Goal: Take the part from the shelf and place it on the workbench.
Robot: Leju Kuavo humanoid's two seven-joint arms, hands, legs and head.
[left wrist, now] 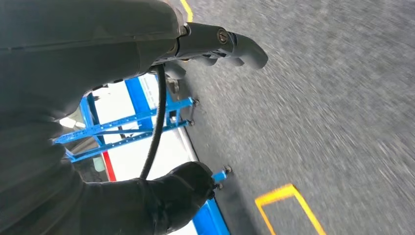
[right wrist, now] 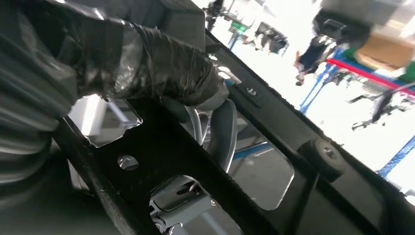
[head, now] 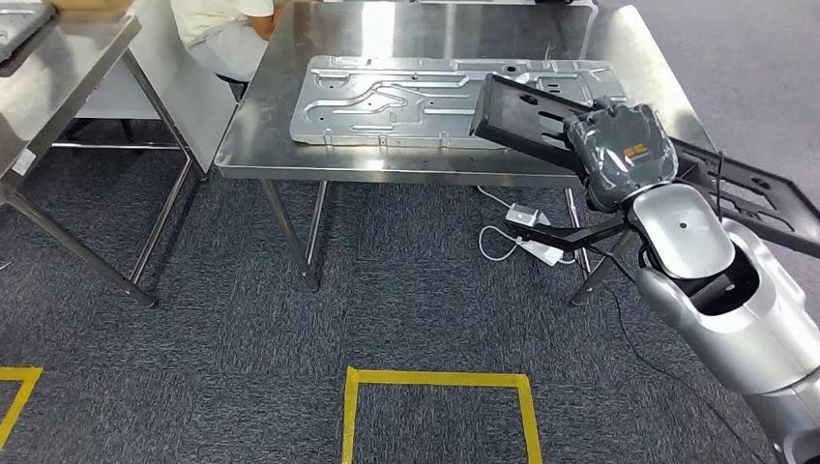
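R hand [head: 624, 155] fingers grasping 1 black part [head: 522, 116]; 1 silver panel [head: 406, 97] on workbench [head: 271, 145]; L fingers: can't tell.

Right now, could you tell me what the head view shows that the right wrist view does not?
Head view alone: the steel workbench, the silver stamped panel lying on it, a seated person behind, yellow floor tape. Right wrist view alone: blue racking in a bright background. Both: the right hand gripping the black part, held over the workbench edge.
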